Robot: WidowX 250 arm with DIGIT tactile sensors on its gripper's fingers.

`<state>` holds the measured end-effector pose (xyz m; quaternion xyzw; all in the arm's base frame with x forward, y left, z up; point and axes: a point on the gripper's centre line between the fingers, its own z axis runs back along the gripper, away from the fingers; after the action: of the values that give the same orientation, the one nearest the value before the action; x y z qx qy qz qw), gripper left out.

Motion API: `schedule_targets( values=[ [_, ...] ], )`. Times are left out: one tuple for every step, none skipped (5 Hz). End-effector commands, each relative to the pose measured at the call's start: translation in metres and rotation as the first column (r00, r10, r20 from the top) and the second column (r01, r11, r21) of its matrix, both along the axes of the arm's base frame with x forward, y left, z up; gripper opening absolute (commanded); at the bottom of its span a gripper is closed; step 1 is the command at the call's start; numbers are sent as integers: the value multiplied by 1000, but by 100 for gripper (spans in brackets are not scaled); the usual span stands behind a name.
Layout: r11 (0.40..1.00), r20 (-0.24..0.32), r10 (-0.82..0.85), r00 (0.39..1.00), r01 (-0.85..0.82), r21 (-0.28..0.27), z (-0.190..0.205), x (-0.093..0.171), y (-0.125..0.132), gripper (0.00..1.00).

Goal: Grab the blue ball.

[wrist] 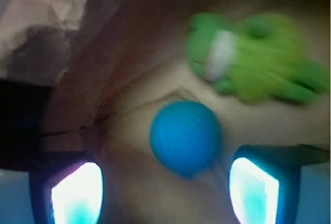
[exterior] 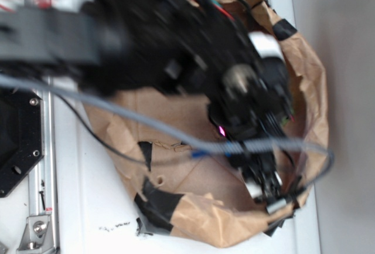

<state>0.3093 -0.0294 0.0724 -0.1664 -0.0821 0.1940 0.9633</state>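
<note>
In the wrist view the blue ball (wrist: 185,137) lies on brown paper, just ahead of my gripper (wrist: 165,182) and a little right of its middle. The two fingers (wrist: 77,193) stand wide apart, and the ball is not between them. The gripper is open with nothing in it. In the exterior view the arm and gripper (exterior: 266,186) hang low over the right side of a brown paper nest (exterior: 193,178); the ball is hidden behind the arm there. Both views are blurred.
A green plush frog toy (wrist: 253,61) lies just beyond the ball to the upper right. The crumpled paper wall (exterior: 313,90) with black tape patches rings the area. A grey cable (exterior: 146,122) crosses the exterior view. A metal rail (exterior: 41,172) runs at left.
</note>
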Motion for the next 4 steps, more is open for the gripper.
schedule_targets(
  values=[
    [956,25,-277,961,273,108,-15,-2,-48,0],
    [952,37,-291,956,285,110,-8,-4,-41,0],
    [964,83,-251,964,241,115,16,-4,-19,77],
    [972,143,-215,966,197,126,42,-7,-1,100]
  ],
)
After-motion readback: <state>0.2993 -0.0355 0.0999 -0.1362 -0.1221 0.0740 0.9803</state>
